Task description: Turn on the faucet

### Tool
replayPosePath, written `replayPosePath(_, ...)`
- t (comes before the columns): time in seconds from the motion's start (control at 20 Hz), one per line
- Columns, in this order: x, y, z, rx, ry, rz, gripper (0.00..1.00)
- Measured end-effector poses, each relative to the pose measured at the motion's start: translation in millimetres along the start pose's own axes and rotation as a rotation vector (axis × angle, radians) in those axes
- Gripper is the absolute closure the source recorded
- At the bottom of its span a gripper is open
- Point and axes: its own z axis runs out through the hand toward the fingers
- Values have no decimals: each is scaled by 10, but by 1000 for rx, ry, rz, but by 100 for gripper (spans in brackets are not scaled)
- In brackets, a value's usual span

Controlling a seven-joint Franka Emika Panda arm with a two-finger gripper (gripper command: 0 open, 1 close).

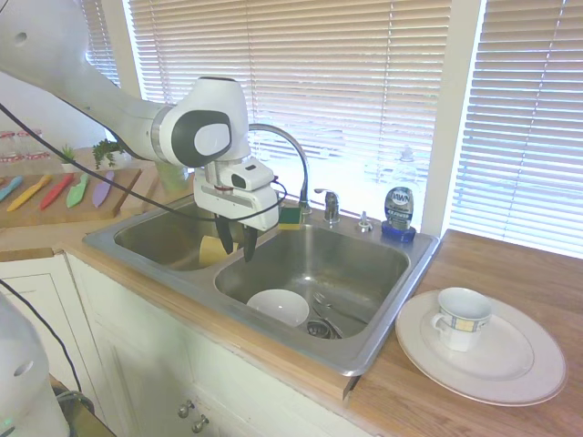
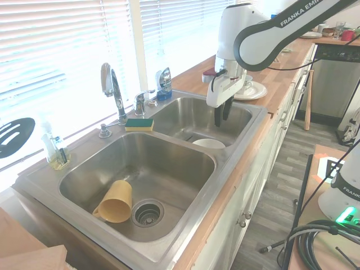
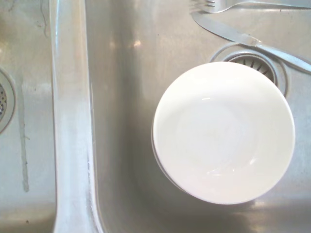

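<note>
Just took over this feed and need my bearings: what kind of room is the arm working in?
A home kitchen, most likely. A double-basin steel sink with a gooseneck faucet sits in a wooden counter under window blinds, with a dish-soap bottle on the back ledge and a white bowl in the basin.

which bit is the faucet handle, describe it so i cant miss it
Find the double sink under the window. On its back ledge the gooseneck spout arches up; the handle is the small chrome lever beside it, taller than the button cap next along.
</note>
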Motion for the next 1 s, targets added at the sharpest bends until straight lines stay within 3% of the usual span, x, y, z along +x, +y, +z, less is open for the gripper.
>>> replayPosePath(0.5,149,-173,0,5,4,2,100)
replayPosePath(1.0,964,-976,41,26,43,21,100)
